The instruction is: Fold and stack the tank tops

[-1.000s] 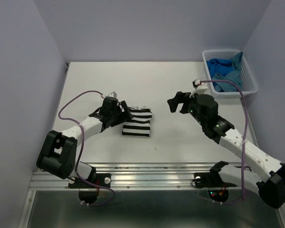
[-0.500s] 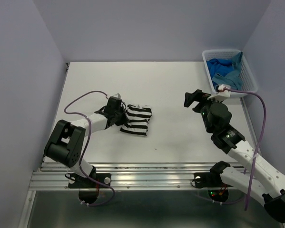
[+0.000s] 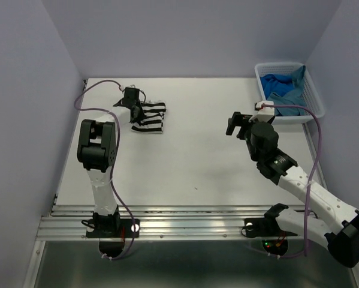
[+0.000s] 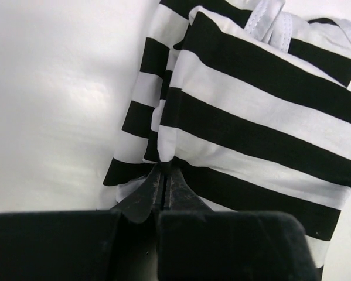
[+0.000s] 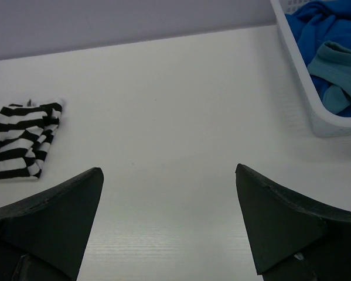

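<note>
Left gripper (image 4: 165, 171): fingers pressed together, clamped on the left edge of the striped tank top (image 4: 263, 117). The wrist view shows the tips biting the fold where the layers meet. The top is folded into a small, roughly square bundle with a white strap edge showing at its far side. It lies flat on the table (image 3: 191, 162), at about 11 o'clock from the table centre in the overhead view, close to the back-left corner. The left arm is stretched far forward, its gripper on the 9 o'clock side of the bundle.

Right gripper (image 3: 240, 122): fingers spread wide apart, nothing between them, hanging above bare table at about 2 o'clock from centre. It is well apart from the striped top (which shows at 10 o'clock in its own wrist view).

White basket (image 3: 314, 111): at the back-right corner, about 1 o'clock, just beside the right gripper's 3 o'clock side. Inside it lie the royal blue tank top (image 5: 321, 29) and the teal tank top (image 5: 342, 82), both crumpled and unfolded, touching each other, the teal one toward the near wall.
</note>
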`<state>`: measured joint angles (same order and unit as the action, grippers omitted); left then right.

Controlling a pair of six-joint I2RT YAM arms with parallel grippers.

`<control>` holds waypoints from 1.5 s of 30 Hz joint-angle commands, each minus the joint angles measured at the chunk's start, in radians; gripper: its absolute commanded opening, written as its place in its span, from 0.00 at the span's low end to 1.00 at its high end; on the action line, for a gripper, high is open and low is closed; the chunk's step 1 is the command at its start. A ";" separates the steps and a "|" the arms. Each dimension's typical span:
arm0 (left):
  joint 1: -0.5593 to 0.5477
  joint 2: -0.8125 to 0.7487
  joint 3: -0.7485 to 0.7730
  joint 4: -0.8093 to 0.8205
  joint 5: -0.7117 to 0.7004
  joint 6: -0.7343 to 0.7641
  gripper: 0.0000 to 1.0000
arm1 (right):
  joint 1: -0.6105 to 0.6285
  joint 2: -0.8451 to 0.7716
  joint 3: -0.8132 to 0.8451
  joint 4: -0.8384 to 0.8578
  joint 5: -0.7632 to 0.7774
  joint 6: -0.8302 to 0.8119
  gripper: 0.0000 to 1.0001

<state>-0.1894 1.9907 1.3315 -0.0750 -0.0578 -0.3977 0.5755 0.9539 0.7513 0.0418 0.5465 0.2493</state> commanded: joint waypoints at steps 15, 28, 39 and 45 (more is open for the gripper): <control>0.360 0.345 0.663 -0.246 -0.033 0.376 0.00 | -0.075 0.264 0.126 0.148 0.003 -0.114 1.00; 0.435 0.441 0.936 -0.312 0.015 0.441 0.39 | -0.115 0.304 0.148 0.144 -0.040 -0.101 1.00; 0.426 0.088 0.912 -0.425 0.103 0.280 0.99 | -0.245 0.258 0.293 -0.131 -0.098 0.047 1.00; 0.286 -0.422 0.292 -0.114 0.058 0.088 0.99 | -0.528 0.459 0.512 -0.289 -0.240 0.088 1.00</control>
<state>0.2028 1.8706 1.9171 -0.4015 0.0261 -0.1589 0.1776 1.2907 1.1084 -0.1318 0.3862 0.2817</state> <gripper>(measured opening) 0.986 0.995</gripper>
